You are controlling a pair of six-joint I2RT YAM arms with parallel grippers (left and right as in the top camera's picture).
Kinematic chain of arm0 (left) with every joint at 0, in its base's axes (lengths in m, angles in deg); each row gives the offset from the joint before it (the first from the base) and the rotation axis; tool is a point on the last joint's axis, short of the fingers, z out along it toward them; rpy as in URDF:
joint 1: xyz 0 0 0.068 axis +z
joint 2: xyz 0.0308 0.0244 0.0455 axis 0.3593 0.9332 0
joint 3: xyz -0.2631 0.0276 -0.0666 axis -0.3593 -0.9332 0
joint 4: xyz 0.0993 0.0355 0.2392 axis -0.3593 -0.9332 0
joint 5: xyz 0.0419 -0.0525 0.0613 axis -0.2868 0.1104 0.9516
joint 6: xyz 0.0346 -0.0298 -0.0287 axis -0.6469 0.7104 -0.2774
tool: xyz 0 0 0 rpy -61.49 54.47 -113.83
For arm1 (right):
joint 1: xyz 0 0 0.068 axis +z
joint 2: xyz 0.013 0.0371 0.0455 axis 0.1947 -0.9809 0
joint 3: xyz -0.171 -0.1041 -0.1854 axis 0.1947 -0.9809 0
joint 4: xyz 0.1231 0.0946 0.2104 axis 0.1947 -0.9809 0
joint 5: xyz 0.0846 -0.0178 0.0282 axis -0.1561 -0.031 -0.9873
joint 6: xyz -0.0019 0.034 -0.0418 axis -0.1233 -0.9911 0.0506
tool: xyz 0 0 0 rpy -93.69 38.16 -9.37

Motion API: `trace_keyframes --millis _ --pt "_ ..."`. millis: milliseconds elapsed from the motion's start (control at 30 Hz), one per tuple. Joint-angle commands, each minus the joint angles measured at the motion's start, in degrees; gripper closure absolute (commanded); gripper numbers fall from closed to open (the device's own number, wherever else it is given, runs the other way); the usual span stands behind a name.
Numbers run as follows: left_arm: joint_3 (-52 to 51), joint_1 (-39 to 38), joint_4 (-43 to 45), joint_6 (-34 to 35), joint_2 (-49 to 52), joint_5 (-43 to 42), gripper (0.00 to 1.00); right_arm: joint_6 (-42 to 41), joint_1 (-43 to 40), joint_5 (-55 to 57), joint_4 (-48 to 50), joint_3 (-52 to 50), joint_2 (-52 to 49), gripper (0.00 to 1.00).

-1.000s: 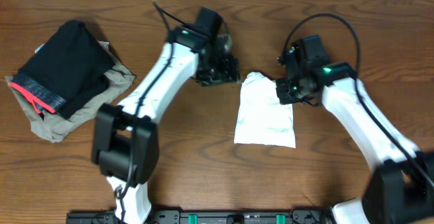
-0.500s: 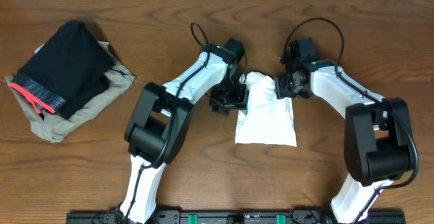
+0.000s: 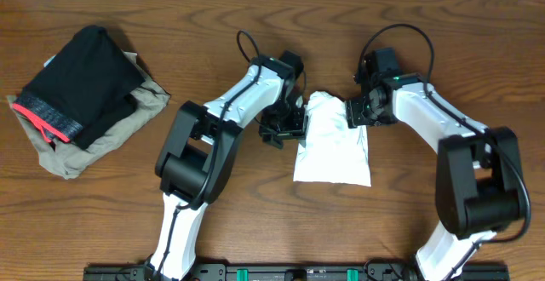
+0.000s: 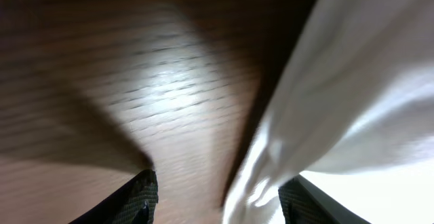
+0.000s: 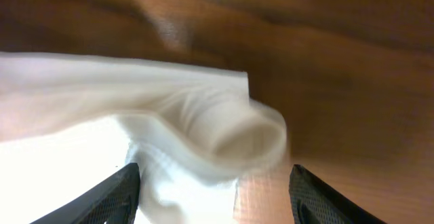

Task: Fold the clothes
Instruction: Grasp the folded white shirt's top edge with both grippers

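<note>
No word, label, brand mark or number is showing legibly in any of the three views. The folded white T-shirt (image 3: 333, 149) is presenting only plain cloth to the cameras.
</note>
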Motion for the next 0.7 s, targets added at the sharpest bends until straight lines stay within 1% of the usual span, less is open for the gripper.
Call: trace_keyframes --millis 0,100,167,200,267,300,333,367,400,467,500,667 --pt "-0.2 2.4 -0.3 -0.6 -5.8 0.9 0.40 0.8 -0.2 0.4 -2.0 3.2 8.2 0.32" --pt "-0.2 4.5 0.1 -0.5 -8.1 0.8 0.35 0.9 -0.2 -1.9 -3.7 3.2 13.1 0.32" --pt "-0.2 5.8 0.3 -0.5 -8.6 0.8 0.31 1.8 0.1 -4.3 -5.3 3.2 14.6 0.32" --pt "-0.2 6.5 0.2 -0.5 -8.6 0.8 0.30 2.1 0.3 -5.8 -6.4 3.2 14.8 0.34" --pt "-0.2 7.4 0.3 -0.5 -8.5 0.3 0.25 2.3 0.8 -8.9 -8.4 3.0 14.6 0.37" --pt "-0.2 7.6 0.6 -0.6 -8.5 0.1 0.21 3.0 1.0 -10.6 -9.0 2.7 14.3 0.40" --pt "-0.2 7.7 1.0 -1.4 -8.5 -0.3 0.19 4.4 1.2 -12.9 -9.7 2.2 14.0 0.44" --pt "-0.2 7.7 1.6 -4.2 -8.5 -2.5 0.19 5.4 1.4 -14.7 -9.9 1.6 13.5 0.57" --pt "-0.2 7.7 2.1 -7.4 -8.5 -5.4 0.18 5.8 1.5 -15.8 -10.0 0.9 13.0 0.73" --pt "-0.3 7.5 2.5 -11.0 -8.4 -8.7 0.17 5.7 1.5 -15.8 -9.8 -0.3 11.9 0.82" --pt "-0.3 7.5 2.5 -11.8 -8.3 -9.1 0.15 5.7 1.5 -15.9 -9.6 -0.9 11.2 0.82" --pt "-0.3 7.5 2.5 -13.7 -6.3 -9.1 0.13 5.7 1.5 -17.1 -7.8 -3.7 6.3 0.82"
